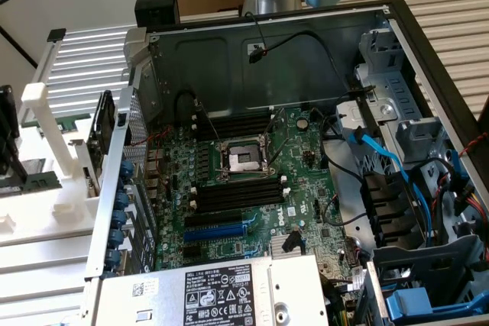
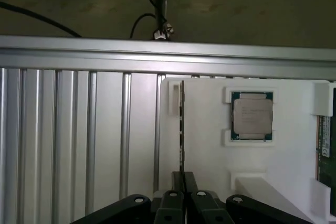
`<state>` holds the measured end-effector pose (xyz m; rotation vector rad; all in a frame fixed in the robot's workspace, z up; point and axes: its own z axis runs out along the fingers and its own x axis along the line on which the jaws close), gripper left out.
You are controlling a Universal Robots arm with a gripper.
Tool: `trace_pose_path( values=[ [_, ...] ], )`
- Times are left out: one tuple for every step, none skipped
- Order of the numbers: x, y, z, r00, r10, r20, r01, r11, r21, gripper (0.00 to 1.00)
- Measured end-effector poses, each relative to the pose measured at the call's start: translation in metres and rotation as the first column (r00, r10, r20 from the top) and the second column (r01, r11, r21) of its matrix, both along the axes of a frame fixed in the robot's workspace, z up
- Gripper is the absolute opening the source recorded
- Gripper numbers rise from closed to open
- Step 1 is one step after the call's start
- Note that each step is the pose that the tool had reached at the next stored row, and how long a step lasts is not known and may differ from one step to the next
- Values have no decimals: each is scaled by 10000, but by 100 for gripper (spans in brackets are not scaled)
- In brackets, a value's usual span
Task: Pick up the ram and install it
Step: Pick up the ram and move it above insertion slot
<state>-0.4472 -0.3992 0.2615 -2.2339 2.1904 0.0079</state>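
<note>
Closest to my wrist camera, the gripper (image 2: 183,178) has its two dark fingers pressed together on the near end of the ram (image 2: 181,124). I see the ram edge-on as a thin dark strip, held upright above the white holder tray (image 2: 210,156) and running away from the fingers. Just beside it on the tray, the square silver processor chip (image 2: 252,115) lies flat in its own recess, and a second green stick (image 2: 325,150) sits at the tray's far side. The tray rests on the ribbed aluminium table (image 2: 79,129). Beyond that come a metal rail (image 2: 157,51) and a black cable (image 2: 31,14). In the exterior view, the open computer case (image 1: 306,43) lies right beside the tray. Its motherboard (image 1: 306,188) is exposed, with the long black memory slots (image 1: 237,192) empty just beside the processor socket (image 1: 243,159).
</note>
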Motion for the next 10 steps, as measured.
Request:
trace_pose_path(
  values=[
    [0,0,42,10000,0,1,0,10000,1,12],
    [0,0,88,10000,0,2,0,10000,1,12],
    [0,0,130,10000,0,-1,0,10000,-1,12],
    [-1,0,158,10000,0,0,0,10000,0,12],
    [-1,0,217,10000,0,1,0,10000,0,12],
    [-1,0,253,10000,0,1,0,10000,0,12],
    [-2,1,292,10000,-2,-2,2,10000,-3,12],
    [-1,1,334,10000,-1,2,1,10000,-1,12],
    [-1,1,375,10000,-2,0,2,10000,-2,12],
    [-1,1,415,10000,-2,-1,2,10000,-2,12]
  ],
)
